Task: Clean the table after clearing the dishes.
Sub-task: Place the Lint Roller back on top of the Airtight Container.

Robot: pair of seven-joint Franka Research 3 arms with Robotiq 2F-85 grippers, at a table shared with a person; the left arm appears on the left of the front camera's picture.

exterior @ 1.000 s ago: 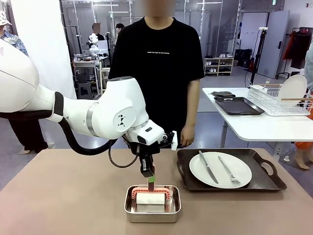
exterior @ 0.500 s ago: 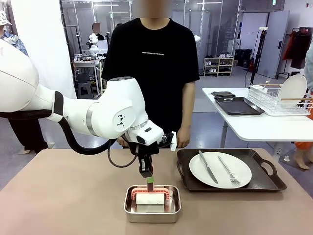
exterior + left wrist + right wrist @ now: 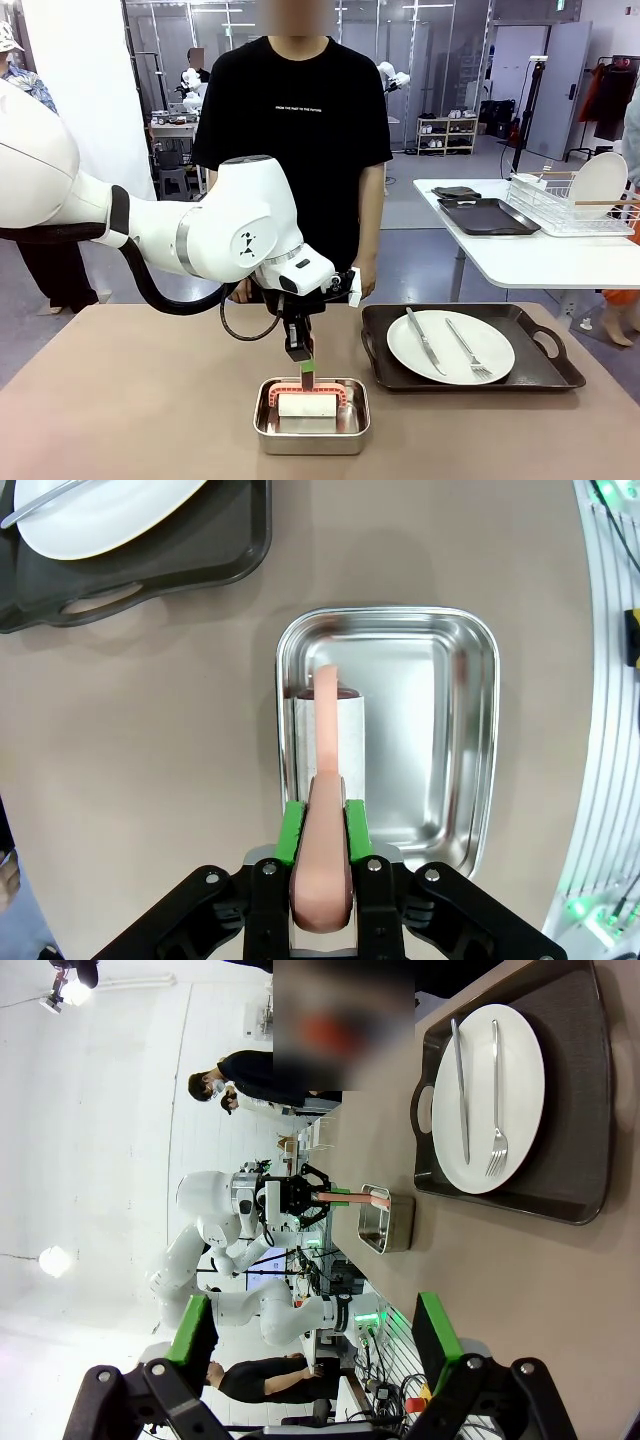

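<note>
Clamping the roller by its pink handle, the left gripper may drag the steel pan up on lifting; the right gripper gapes open; the plate sits on the tray, the tray right on the tabletop.

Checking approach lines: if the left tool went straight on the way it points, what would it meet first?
The left tool, shut on the pink-handled roller, points down into the steel pan. The roller's white roll would likely press onto the pan's floor first; whether it already rests there is unclear.
</note>
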